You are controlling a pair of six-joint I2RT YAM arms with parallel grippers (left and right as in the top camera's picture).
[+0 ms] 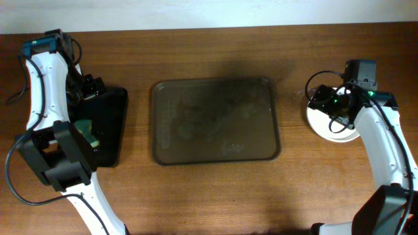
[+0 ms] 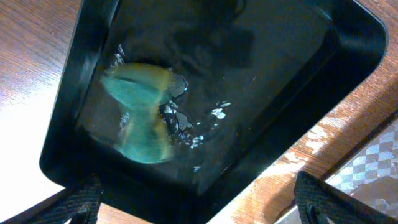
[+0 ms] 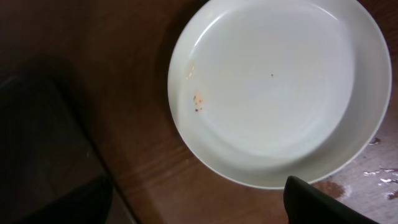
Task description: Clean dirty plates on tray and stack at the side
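Plates (image 1: 321,123) appear stacked right of the bare tray (image 1: 215,121); left end effector (image 2: 202,194) and right end effector (image 3: 196,193) both gape, empty. Top smear (image 3: 196,99) probably needs the sponge (image 2: 140,115).

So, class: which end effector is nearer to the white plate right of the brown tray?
Right. The right end effector hovers directly over the plate; the left end effector is over the black tray, beyond the brown tray's left side.

Overhead looks straight down across the brown wooden worktop (image 1: 209,196); close wrist views share its glossy black tray (image 2: 65,118) below left pincer (image 2: 198,208), round white plate (image 3: 280,93) below right pincer (image 3: 199,208).
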